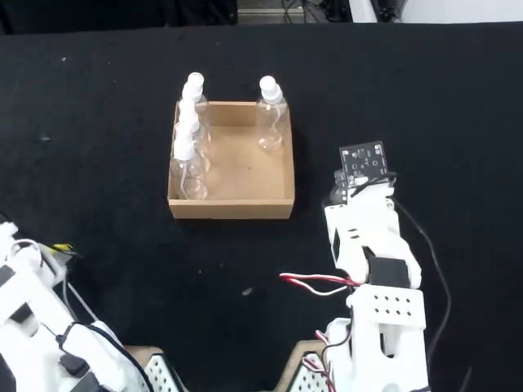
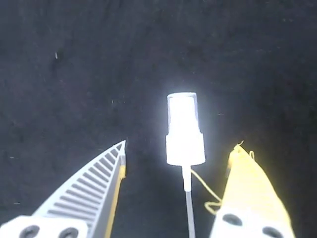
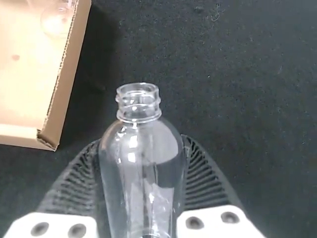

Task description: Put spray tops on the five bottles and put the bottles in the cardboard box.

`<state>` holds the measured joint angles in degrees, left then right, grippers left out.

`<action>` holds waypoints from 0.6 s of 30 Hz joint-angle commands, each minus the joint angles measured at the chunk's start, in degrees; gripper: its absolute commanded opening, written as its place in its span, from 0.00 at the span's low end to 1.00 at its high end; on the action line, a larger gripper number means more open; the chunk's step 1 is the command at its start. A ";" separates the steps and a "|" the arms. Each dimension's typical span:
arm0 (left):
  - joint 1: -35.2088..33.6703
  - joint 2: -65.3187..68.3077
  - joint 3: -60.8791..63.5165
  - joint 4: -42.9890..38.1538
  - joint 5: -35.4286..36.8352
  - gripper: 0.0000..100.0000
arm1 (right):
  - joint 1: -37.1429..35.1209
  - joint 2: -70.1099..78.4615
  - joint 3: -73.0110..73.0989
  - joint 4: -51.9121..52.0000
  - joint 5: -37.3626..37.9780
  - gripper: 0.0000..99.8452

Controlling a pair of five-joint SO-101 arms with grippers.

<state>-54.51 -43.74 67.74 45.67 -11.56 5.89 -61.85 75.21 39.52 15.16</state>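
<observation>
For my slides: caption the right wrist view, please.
Right end effector grips an uncapped clear bottle near the cardboard box corner.

White spray top (image 2: 184, 131), clear bottle (image 3: 141, 148), brown box (image 1: 231, 208)

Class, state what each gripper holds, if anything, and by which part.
Right gripper grips the open bottle by its body. Left gripper is open; the spray top between its fingers looks ungripped.

Overhead high view, close wrist views; cardboard box (image 1: 231, 209) shared with right.
</observation>
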 commanded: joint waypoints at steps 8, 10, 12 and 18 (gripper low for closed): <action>-0.57 14.95 -17.27 7.82 -0.53 0.29 | -0.26 -1.89 -0.31 -1.67 0.53 0.01; -0.57 18.90 -18.51 7.74 -0.53 0.29 | -0.26 -1.89 -0.31 -1.67 0.53 0.01; -0.66 22.24 -19.56 7.65 -0.53 0.29 | -0.26 -1.89 -0.31 -1.67 0.53 0.01; -0.22 29.89 -20.09 1.32 -0.44 0.29 | -0.26 -1.89 -0.31 -1.67 0.53 0.01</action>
<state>-54.59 -16.84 50.68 50.51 -12.70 5.89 -61.85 75.21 39.52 15.16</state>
